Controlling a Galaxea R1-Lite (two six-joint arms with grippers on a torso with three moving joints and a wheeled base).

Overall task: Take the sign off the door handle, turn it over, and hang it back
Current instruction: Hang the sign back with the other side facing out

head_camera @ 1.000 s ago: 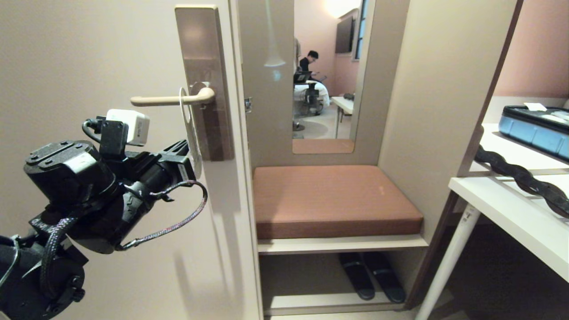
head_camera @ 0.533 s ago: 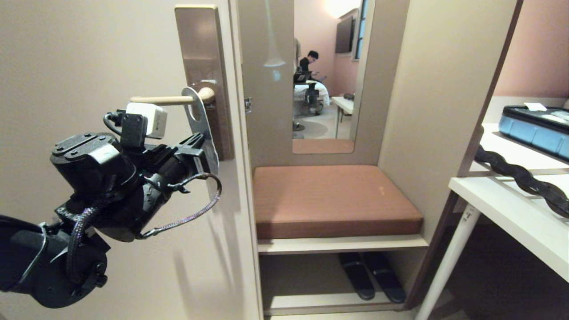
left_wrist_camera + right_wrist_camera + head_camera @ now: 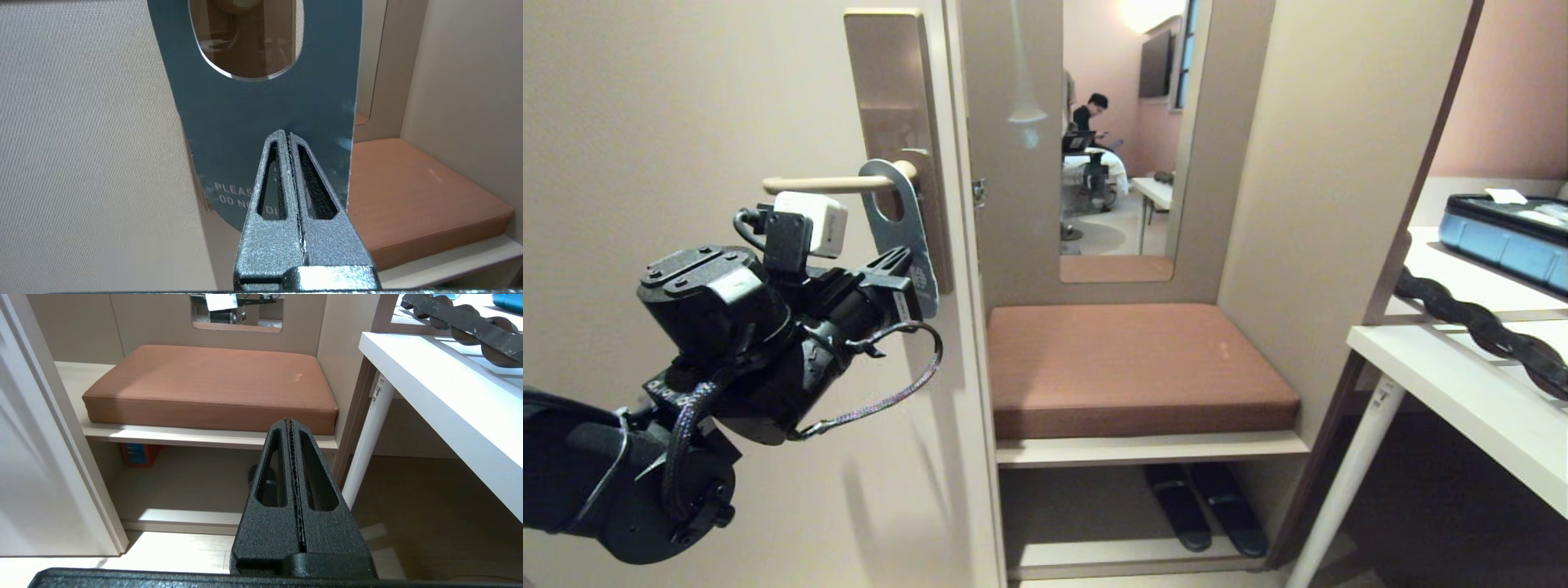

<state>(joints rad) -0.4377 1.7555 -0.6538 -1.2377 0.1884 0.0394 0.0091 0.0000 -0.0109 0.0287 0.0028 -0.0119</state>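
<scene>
My left gripper [image 3: 913, 287] was pushing on the lower part of the sign [image 3: 900, 233], its fingers pressed together and empty with their tips against the card's face. In the left wrist view the blue-grey face of the sign [image 3: 261, 102] was toward me, with "do not" printed low down, partly behind my fingers.

The sign stood roughly upright, just in front of the door [image 3: 645, 106], its oval hole up at the level of the door handle [image 3: 837, 184]. The lever's curved end sat right at the top of that hole — the lever ran through the hole, and through the hole I saw the brown plate [image 3: 894, 90] and what looked like the lever's root.

My right gripper [image 3: 291, 428] hung idle, fingers together and empty, above the floor near the cushioned bench [image 3: 212, 384].

As I judged it, the sign was hanging by its hole on the lever and not in my hold, and my closed fingers were pushing it into place.
</scene>
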